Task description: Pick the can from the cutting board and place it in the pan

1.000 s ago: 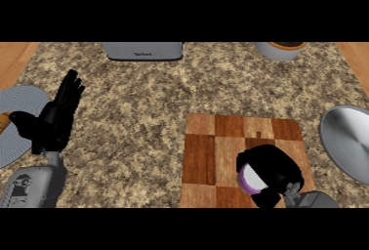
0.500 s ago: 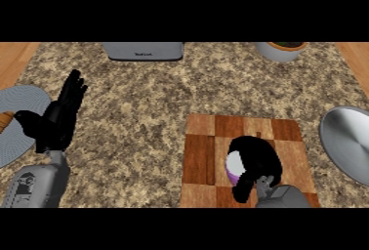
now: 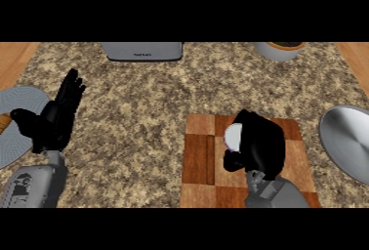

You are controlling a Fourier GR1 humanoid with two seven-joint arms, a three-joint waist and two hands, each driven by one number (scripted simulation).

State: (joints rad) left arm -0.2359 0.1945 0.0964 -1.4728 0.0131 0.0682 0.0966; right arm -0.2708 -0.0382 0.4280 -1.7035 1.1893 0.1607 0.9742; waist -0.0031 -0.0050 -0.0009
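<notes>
On the counter [image 3: 158, 97] lies the cutting board [image 3: 209, 161]. The right hand [image 3: 259, 144] is curled around the can [image 3: 234, 137] above this board. The pan [image 3: 349, 141] is at the right edge. The left hand [image 3: 54, 122] rests open at the left, fingers [image 3: 72, 88] up, beside a plate [image 3: 18, 127].

We see the can [image 3: 233, 136], white with a purple edge, at centre-right of the frame above the wooden cutting board [image 3: 198, 161]; most of its body is hidden. The pan [image 3: 349, 141], a round grey metal dish, lies at the right edge, beside the board.
</notes>
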